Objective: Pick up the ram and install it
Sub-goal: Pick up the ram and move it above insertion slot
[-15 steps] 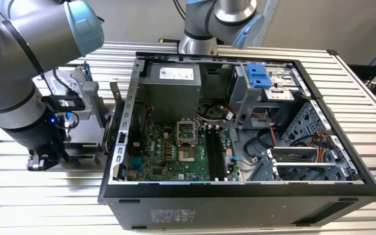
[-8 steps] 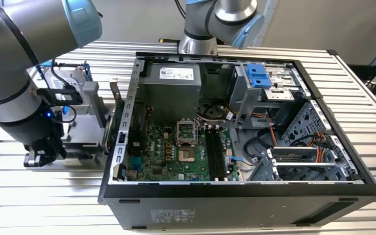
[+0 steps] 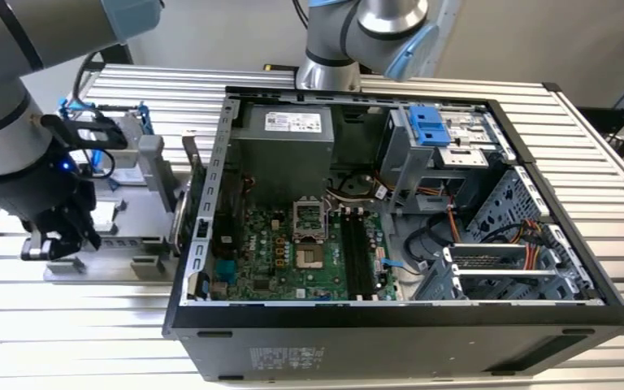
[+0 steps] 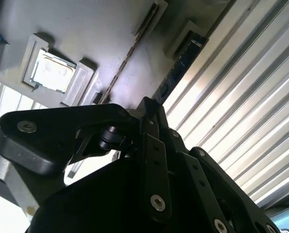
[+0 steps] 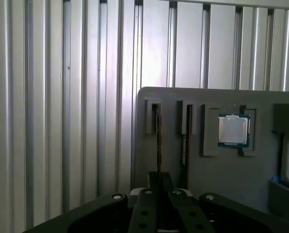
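Note:
The ram (image 5: 158, 131) is held in my gripper, lifted out of the slot nearest the rim of a grey holder block (image 5: 222, 174); its dark blue face (image 4: 183, 63) shows in the second wrist view. My gripper (image 5: 160, 177) is over the holder, at the exterior view's left (image 3: 46, 248). Its fingers sit close together, and the ram's top edge runs straight in between them (image 4: 148, 104). The part of the ram at the fingers is hidden by them.
A second thin stick (image 5: 187, 136) stands in the neighbouring slot, with a square processor chip (image 5: 233, 130) beside it. The open computer case (image 3: 399, 317) lies at the holder's right in the exterior view, its long black motherboard slots (image 3: 357, 252) exposed. Ribbed metal table (image 5: 62, 97) surrounds the holder.

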### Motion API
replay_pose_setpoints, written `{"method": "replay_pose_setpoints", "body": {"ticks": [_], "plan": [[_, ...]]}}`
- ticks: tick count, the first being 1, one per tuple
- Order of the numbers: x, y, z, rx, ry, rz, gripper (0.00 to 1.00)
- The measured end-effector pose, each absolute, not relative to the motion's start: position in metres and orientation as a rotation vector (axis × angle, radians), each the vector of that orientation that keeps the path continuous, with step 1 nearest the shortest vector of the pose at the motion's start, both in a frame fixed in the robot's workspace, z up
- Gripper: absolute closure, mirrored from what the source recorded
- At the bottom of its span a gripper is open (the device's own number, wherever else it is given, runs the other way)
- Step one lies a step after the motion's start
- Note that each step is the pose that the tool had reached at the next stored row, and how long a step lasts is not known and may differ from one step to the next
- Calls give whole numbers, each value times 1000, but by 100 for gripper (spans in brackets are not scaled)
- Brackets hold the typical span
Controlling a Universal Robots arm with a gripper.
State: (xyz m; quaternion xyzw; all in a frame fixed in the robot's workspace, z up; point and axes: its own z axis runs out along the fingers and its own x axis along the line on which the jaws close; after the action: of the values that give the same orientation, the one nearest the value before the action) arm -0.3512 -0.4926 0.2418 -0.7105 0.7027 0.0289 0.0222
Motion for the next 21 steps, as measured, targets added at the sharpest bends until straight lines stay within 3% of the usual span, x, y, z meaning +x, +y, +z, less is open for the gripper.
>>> {"method": "replay_pose_setpoints", "body": {"ticks": [21], "plan": [[-351,-493,337,-2201,2177,89,100]]}}
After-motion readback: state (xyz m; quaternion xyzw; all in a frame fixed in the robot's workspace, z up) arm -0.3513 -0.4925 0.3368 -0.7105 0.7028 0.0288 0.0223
